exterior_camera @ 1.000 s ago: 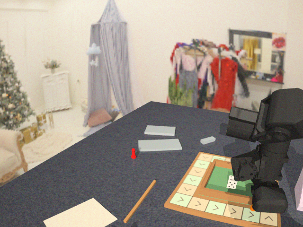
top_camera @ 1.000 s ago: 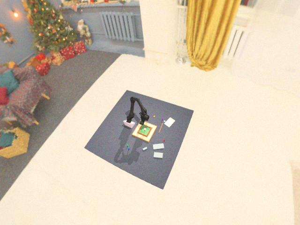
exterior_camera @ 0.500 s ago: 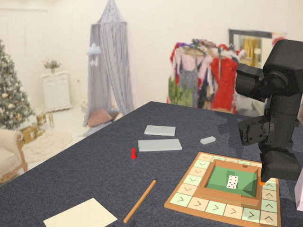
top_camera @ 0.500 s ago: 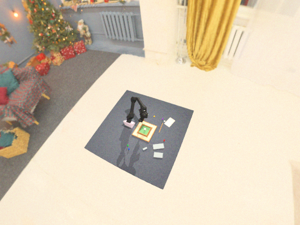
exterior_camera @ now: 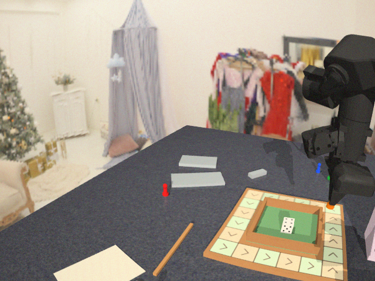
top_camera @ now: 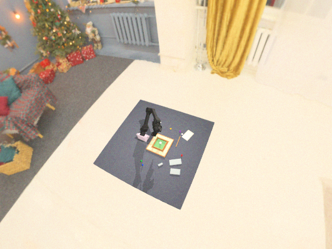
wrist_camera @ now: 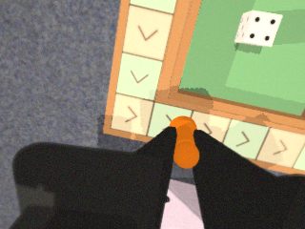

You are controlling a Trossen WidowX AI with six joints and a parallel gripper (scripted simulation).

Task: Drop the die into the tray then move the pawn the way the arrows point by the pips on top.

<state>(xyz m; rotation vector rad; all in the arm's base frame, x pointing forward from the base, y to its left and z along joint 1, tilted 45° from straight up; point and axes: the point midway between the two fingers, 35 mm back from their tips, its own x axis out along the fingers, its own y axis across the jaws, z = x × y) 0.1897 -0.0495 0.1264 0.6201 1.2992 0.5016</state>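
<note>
Black parallel-jaw gripper (wrist_camera: pixel 183 143), nearly closed, pinches the small orange plastic pawn (wrist_camera: pixel 184 142) above the wooden board's (exterior_camera: pixel 342 245) far right corner; the white die (wrist_camera: pixel 258 29) lies in the green tray (wrist_camera: pixel 267 72).

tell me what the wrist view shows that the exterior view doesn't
Only the wrist view shows the jaws shut on the orange pawn, which sits over a green square beside the board's corner square, and the four-pip top of the die. Only the exterior view shows the red pawn, blue pawn, stick, grey blocks and paper. Both show the board, tray and die.
</note>
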